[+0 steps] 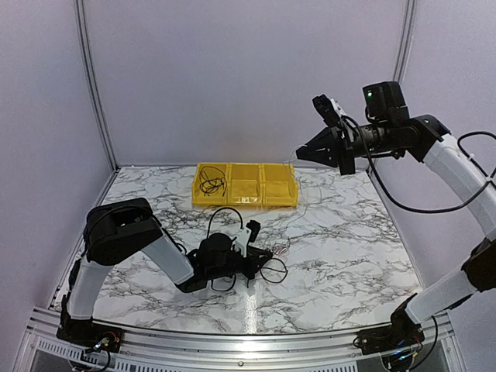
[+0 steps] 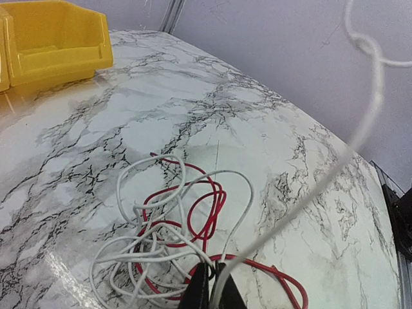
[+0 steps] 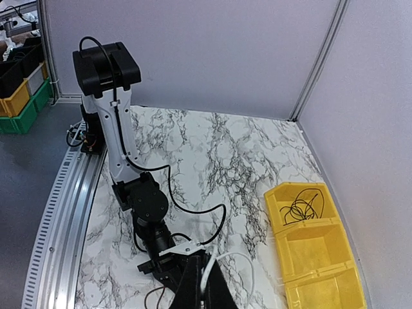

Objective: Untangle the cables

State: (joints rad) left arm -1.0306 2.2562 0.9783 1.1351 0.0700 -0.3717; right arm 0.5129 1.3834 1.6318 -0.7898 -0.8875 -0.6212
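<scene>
Pale cable (image 2: 364, 109) clamped by L claw (image 2: 211, 277) (well inside table (image 1: 349, 256) edges) & raised R claw (image 1: 306, 153).

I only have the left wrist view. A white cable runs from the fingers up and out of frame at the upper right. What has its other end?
Observer: The right gripper is pinching the white cable, raised high off the table.
Operator: I see part of one yellow bin, and it looks empty. Has anything been sorted yet?
Observer: Yes, a black cable lies coiled in the left bin, one of three in a row.
</scene>
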